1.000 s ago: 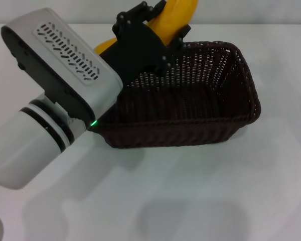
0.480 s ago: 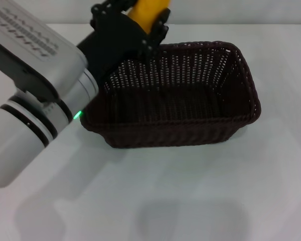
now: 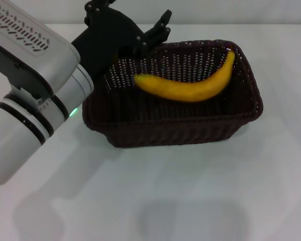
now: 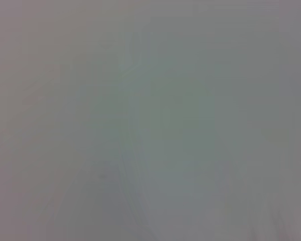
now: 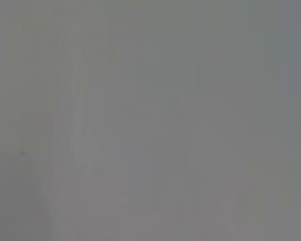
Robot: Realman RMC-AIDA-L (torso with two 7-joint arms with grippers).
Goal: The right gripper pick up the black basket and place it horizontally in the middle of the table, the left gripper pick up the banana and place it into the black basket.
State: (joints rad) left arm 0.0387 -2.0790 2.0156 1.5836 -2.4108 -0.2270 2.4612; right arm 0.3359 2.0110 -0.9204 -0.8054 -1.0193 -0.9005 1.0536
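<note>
Now we see the banana (image 3: 188, 88) lying inside the basket (image 3: 180, 131) at upper centre, on the surface (image 3: 190, 201). Our left gripper (image 3: 135, 27), fingers open and empty, hangs at upper left. Next we'd judge only withdrawal remains.

Looks like a bare lab or test bench here: a plain white table (image 3: 190, 191) fills the view, with only a pale blank wall strip (image 3: 231, 11) up at twelve o'clock. No household clutter visible.
</note>
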